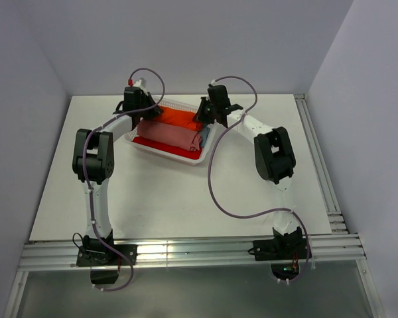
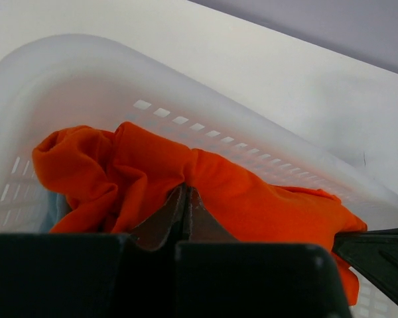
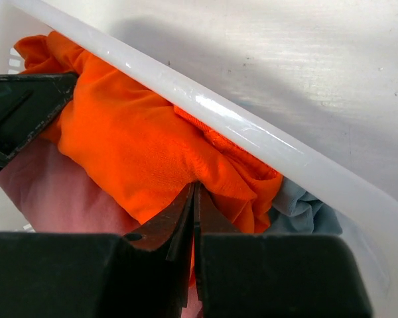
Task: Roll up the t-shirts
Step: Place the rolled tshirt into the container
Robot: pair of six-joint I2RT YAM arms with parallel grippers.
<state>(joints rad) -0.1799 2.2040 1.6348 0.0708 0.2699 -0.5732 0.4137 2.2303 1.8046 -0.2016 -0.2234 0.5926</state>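
Observation:
A rolled bright orange t-shirt [image 1: 179, 120] lies along the far side of the white lattice basket [image 1: 167, 152]. My left gripper [image 1: 148, 114] is shut on its left end [image 2: 152, 172]. My right gripper [image 1: 203, 119] is shut on its right end [image 3: 146, 146]. A salmon-pink rolled t-shirt [image 1: 171, 136] lies in front of it, also in the right wrist view [image 3: 46, 192]. A pale blue t-shirt [image 3: 305, 205] sits at the basket's right end, and a red one [image 1: 160, 144] lies underneath at the front.
The basket's far rim [image 3: 252, 132] runs just behind the orange shirt; its lattice wall [image 2: 186, 119] curves round the left end. The white table [image 1: 186, 199] spreads around the basket. A purple cable [image 1: 219, 199] from the right arm lies on the table.

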